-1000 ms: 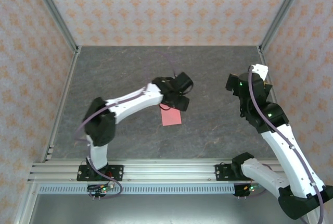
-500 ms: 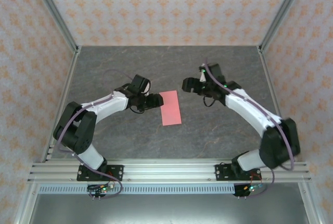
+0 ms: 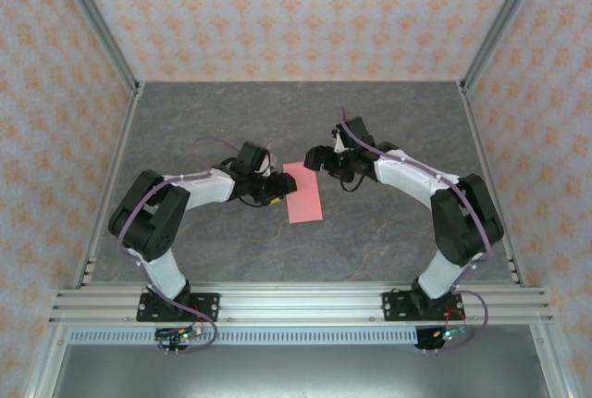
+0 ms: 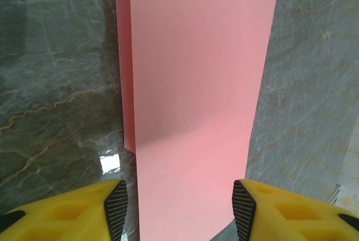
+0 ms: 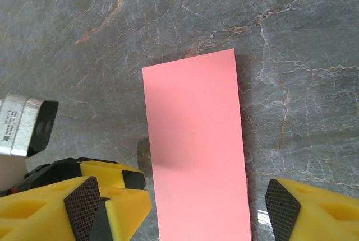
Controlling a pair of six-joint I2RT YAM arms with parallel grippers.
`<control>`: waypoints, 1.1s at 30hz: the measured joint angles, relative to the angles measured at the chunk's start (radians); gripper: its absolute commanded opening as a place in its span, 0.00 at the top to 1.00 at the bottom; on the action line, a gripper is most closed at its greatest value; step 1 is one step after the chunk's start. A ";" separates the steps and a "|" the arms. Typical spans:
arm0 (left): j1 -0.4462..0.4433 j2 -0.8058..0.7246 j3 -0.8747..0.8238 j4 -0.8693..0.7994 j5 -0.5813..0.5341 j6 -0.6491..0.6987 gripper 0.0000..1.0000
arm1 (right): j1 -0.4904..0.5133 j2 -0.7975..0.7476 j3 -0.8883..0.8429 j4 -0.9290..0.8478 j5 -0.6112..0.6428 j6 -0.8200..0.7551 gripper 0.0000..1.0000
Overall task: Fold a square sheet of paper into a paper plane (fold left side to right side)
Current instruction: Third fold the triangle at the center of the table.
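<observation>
The salmon-pink sheet of paper point(image 3: 303, 192) lies flat on the grey table, folded in half into a narrow rectangle. In the left wrist view the paper point(image 4: 190, 95) shows a thin strip of its lower layer along the left edge. My left gripper point(image 3: 276, 187) sits low at the paper's left side. It point(image 4: 182, 210) is open, its yellow fingers point(image 4: 106, 213) straddling the strip's width. My right gripper point(image 3: 319, 159) is at the paper's far end. It point(image 5: 182, 207) is open wide over the paper point(image 5: 193, 151). A paper plane is out of view.
The dark marbled table point(image 3: 388, 120) is fenced by patterned walls on three sides. An aluminium rail point(image 3: 296, 304) carrying both arm bases runs along the near edge. The left gripper's fingers point(image 5: 112, 176) appear beside the paper in the right wrist view.
The right arm has swung in from the far right and come down at the paper's far end. The left gripper has moved off the paper to its left side.
</observation>
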 measured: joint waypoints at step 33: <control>0.002 0.038 0.003 0.033 0.032 -0.040 1.00 | 0.219 -0.385 -0.262 0.087 0.234 -0.281 0.21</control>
